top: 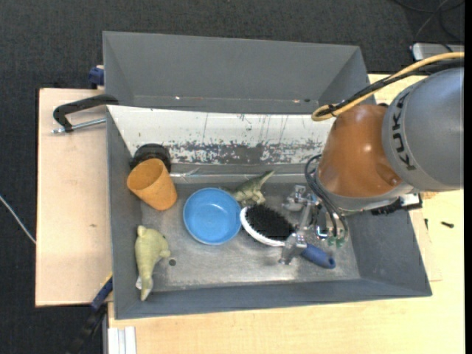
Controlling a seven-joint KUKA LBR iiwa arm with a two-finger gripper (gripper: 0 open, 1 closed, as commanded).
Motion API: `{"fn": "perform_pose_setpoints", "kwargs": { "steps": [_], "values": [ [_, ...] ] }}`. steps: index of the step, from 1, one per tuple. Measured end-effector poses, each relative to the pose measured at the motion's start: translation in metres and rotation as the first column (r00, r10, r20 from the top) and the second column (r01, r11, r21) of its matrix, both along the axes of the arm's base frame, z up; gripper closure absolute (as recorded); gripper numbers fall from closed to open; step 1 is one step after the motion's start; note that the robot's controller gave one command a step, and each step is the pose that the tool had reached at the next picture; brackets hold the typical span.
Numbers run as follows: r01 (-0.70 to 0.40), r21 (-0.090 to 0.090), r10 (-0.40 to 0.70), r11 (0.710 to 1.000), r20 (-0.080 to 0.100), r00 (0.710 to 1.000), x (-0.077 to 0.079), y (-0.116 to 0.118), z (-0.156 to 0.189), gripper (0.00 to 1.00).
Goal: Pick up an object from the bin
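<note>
Six loose things, more or less, spread over the floor of the grey bin. Nearest to the gripper: a hairbrush with an oval white head and black bristles, lying flat at middle-right, bristles up, with a blue handle pointing toward the front right corner. Hanging low just over the neck between head and handle, and partly covering it. Cannot tell if opened wide or closed, and cannot see anything held in it. Just beside the brush head, on the left, a blue bowl, perhaps touching it; just behind, a small green toy dinosaur. Well apart, at the left side: an orange cup, a black round thing behind it, and a pale green animal figure.

Probably light and stiff, of hard plastic, not fragile. Maybe a little slippery on the smooth handle; soft and yielding on the bristles, so a poor place for gripping. Better to close across the narrow neck or handle from both sides, not over the wide head. Better also to hold near the neck than at the far handle end, against tipping from the heavier head.
</note>
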State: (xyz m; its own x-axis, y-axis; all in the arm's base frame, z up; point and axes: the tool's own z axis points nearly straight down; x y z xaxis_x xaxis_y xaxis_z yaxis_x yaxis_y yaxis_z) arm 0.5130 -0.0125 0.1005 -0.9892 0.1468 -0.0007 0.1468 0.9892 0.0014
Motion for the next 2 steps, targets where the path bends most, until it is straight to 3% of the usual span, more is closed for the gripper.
{"fn": "perform_pose_setpoints", "kwargs": {
  "steps": [1,2],
  "values": [
    [0.176,0.001,-0.176,0.984,0.002,0.984,-0.0042,-0.0107,-0.0289,0.00],
    [0.175,0.001,-0.175,0.985,0.002,0.985,-0.0032,-0.0097,-0.0279,0.00]
  ]
}}
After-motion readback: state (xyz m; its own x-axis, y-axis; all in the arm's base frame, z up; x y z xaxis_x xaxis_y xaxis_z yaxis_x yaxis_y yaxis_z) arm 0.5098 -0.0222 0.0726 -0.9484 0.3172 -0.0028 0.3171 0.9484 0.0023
